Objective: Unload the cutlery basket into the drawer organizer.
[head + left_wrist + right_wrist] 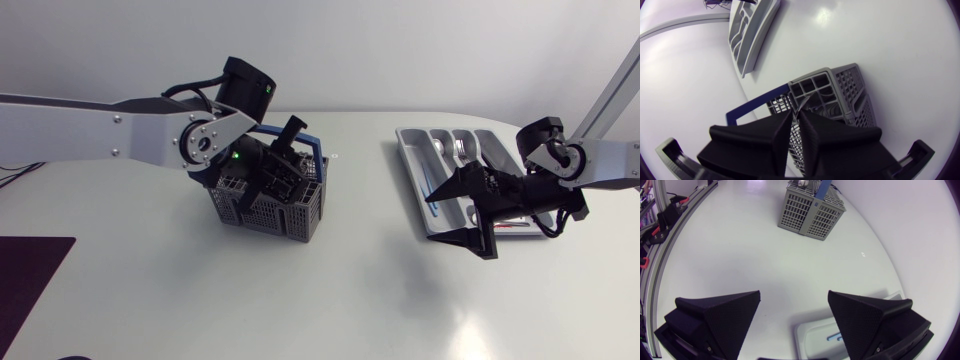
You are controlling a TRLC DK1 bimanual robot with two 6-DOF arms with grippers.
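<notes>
A grey cutlery basket (pixel 262 213) with a blue handle (pixel 312 140) stands left of the table's middle. My left gripper (pixel 285 165) reaches down into it. In the left wrist view the fingers (pixel 767 137) are pressed almost together on a thin silver piece of cutlery (pixel 803 101) sticking up from the basket (pixel 845 87). The grey drawer organizer (pixel 408 152) lies at the right, with spoons (pixel 461 149) and a blue-handled piece inside. My right gripper (pixel 452 217) hovers open over the organizer's near end, and the right wrist view shows nothing between its fingers (pixel 725 312).
The organizer (pixel 747 35) shows far ahead in the left wrist view. The right wrist view has the basket (pixel 810 207) far ahead and the organizer's corner (pixel 812 332) under the gripper. Bare white table lies between basket and organizer. A dark mat (pixel 25 275) sits at the front left.
</notes>
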